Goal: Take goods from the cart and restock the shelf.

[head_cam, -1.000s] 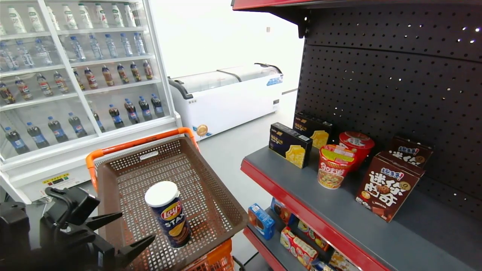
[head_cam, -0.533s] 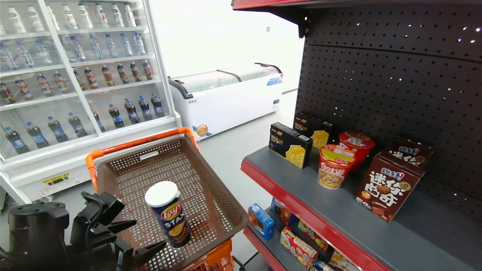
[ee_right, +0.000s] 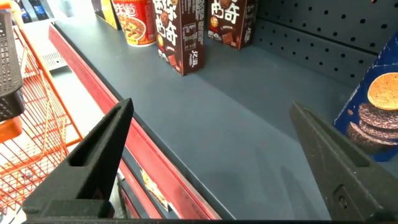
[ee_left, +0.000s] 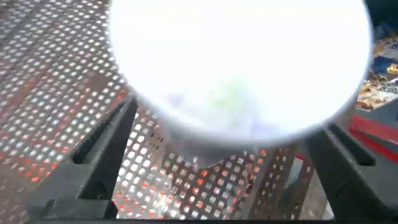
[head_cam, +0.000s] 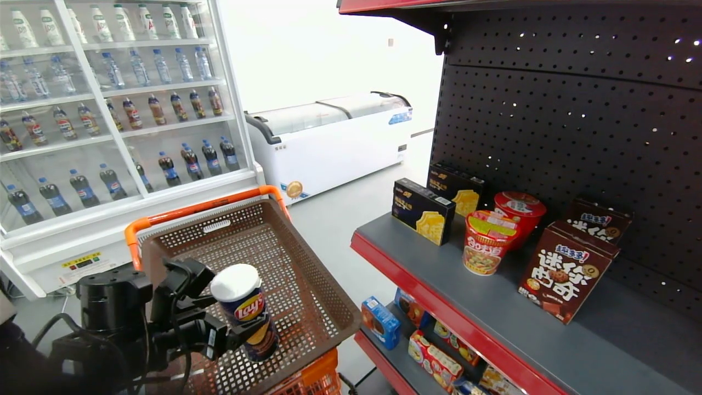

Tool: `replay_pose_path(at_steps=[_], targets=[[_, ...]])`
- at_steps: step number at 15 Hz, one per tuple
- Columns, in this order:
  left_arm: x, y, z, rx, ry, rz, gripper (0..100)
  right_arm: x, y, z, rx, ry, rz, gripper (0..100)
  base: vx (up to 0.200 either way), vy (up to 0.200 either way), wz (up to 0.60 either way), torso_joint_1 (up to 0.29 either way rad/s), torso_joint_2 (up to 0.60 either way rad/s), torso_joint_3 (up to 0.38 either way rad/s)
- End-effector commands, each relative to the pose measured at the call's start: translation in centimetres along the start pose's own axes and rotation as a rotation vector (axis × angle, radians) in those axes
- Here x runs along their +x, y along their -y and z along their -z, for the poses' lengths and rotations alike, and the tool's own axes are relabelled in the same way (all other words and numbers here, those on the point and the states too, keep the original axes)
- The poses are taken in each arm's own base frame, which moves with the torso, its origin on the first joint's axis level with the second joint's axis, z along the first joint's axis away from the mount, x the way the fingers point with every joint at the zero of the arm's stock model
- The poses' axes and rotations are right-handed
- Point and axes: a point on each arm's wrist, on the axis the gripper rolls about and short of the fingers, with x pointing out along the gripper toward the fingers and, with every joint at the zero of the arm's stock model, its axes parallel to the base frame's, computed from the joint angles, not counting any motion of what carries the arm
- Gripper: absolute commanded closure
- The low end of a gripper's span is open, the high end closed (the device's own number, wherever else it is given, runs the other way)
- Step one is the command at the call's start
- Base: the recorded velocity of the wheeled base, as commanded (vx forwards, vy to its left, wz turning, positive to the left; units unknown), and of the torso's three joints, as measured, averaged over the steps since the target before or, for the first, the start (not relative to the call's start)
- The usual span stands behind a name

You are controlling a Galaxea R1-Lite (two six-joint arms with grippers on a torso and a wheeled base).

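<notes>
A dark blue chips can with a white lid stands upright in the brown perforated basket of the orange cart. My left gripper is open, with its two fingers on either side of the can just below the lid; I cannot tell whether they touch it. My right gripper is open and holds nothing, hovering over a bare stretch of the grey shelf.
On the grey shelf stand black boxes, noodle cups and brown cookie boxes. A blue chips can stands near my right gripper. A lower shelf holds snack packs. A drinks cooler stands behind the cart.
My left gripper has moved forward and down from the basket's near corner, and its open fingers now flank the chips can. The can has not moved.
</notes>
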Motion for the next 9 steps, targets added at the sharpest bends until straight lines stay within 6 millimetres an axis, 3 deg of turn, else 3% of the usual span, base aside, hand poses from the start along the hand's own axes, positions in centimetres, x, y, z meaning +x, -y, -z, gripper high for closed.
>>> replay_pose_path(at_steps=[1, 5, 9], targets=[[2.0, 0.0, 0.7, -0.001, -0.038, 0.027, 0, 0.0, 0.0, 0.0, 0.0, 0.0, 0.0, 0, 0.0, 0.0, 0.0, 0.0, 0.0, 0.0], [5.1, 0.6, 1.0, 0.025, -0.028, 0.071, 0, 0.0, 0.0, 0.0, 0.0, 0.0, 0.0, 0, 0.0, 0.0, 0.0, 0.0, 0.0, 0.0], [6.6, 0.5, 1.4, 0.032, -0.026, 0.08, 0, 0.0, 0.0, 0.0, -0.001, 0.0, 0.0, 0, 0.0, 0.0, 0.0, 0.0, 0.0, 0.0]])
